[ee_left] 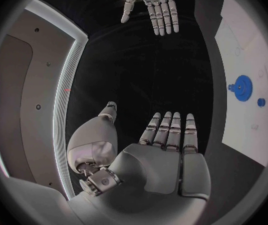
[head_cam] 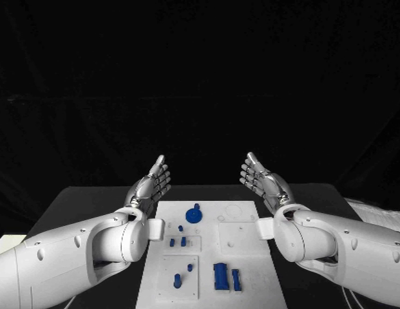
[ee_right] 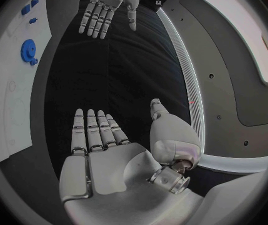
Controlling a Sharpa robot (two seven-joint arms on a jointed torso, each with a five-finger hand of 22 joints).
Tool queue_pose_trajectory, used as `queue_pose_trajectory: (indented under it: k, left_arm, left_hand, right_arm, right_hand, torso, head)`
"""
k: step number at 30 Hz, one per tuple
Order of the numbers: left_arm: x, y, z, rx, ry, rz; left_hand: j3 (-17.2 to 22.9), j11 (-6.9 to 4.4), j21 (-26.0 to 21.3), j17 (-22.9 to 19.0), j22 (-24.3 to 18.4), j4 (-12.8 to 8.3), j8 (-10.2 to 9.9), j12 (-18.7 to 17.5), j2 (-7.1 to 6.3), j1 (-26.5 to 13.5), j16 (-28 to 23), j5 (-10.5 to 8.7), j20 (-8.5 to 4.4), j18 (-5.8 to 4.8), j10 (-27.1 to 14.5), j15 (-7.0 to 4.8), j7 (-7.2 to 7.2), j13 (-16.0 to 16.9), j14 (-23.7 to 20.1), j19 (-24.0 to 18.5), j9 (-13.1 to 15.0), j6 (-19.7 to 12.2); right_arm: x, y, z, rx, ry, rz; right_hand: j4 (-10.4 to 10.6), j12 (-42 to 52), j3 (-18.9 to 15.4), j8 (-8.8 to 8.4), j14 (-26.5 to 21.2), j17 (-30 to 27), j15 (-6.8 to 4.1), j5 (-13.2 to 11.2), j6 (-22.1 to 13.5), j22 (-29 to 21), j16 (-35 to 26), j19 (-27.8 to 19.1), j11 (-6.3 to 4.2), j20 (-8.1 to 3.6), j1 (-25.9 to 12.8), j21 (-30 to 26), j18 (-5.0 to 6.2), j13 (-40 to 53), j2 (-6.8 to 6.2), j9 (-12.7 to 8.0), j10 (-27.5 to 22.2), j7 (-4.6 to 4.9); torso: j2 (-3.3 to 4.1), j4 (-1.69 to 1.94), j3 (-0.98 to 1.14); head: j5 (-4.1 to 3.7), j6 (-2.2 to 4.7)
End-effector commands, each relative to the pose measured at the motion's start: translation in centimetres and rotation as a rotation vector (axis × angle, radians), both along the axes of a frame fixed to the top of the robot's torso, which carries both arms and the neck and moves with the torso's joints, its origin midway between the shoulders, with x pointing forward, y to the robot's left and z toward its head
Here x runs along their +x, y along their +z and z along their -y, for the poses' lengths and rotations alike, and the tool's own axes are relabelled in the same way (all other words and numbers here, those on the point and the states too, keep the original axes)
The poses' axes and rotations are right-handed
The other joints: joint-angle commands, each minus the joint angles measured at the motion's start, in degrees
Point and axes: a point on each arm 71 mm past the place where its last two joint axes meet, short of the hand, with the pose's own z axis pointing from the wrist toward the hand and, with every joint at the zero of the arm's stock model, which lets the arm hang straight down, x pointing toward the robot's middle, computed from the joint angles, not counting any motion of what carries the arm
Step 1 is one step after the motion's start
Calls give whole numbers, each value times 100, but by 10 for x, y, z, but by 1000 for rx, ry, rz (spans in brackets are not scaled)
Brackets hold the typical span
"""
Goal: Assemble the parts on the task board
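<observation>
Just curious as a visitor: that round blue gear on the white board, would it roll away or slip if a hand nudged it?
The blue gear lies flat on the task board, so it would probably slide, not roll. Its toothed rim should aid grip. It looks small, likely light.

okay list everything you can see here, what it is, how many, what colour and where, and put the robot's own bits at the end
task board: one, white, middle of the table between the two arms
round gear-like part: one, blue, far end of the board, left of centre
small parts: several, blue, left half of the board, from mid-board toward the near end
long block parts: two, blue, side by side at the near end of the board, the left one larger
table: one, black, under the board
pale object: one, whitish, at the table's right edge, too unclear to identify
left hand: silver, fingers straight, holding nothing, raised left of the board
right hand: silver, fingers straight, holding nothing, raised right of the board
</observation>
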Motion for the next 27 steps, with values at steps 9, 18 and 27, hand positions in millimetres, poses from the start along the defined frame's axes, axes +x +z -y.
queue_pose_trajectory:
  k: [9,18,27]
  left_arm:
    - [-8,8,-2,117,94,113]
    - [-8,8,-2,117,94,113]
    - [-8,8,-2,117,94,113]
  left_hand:
    - [-695,-166,-34,-30,-580,-11,-38,-33,46,-1467,-194,-37,-584,-440,-1141,-84,-36,-14,-1050,-856,-15,-1088]
    - [-695,-166,-34,-30,-580,-11,-38,-33,46,-1920,-194,-37,-584,-440,-1495,-84,-36,-14,-1379,-1128,-15,-1424]
    - [-695,-166,-34,-30,-580,-11,-38,-33,46,-2211,-194,-37,-584,-440,-1720,-84,-36,-14,-1580,-1290,-15,-1635]
  right_arm:
    - [-3,2,4,-3,-110,22]
    - [-3,2,4,-3,-110,22]
    - [-3,2,4,-3,-110,22]
  right_hand:
    - [-3,-37,-371,-40,-1185,-209,-22,-109,-1040,-16,-44,-1124,-66,-334,-1485,-111,-520,-70,2,-28,-1170,-154]
    - [-3,-37,-371,-40,-1553,-209,-22,-109,-1363,-16,-44,-1473,-66,-334,-1941,-111,-520,-70,2,-28,-1534,-154]
    - [-3,-37,-371,-40,-1783,-209,-22,-109,-1564,-16,-44,-1687,-66,-334,-2234,-111,-520,-70,2,-28,-1763,-154]
  torso:
    - [-8,0,4]
    - [-8,0,4]
    - [-8,0,4]
  head:
    - [1,0]
    - [1,0]
    - [1,0]
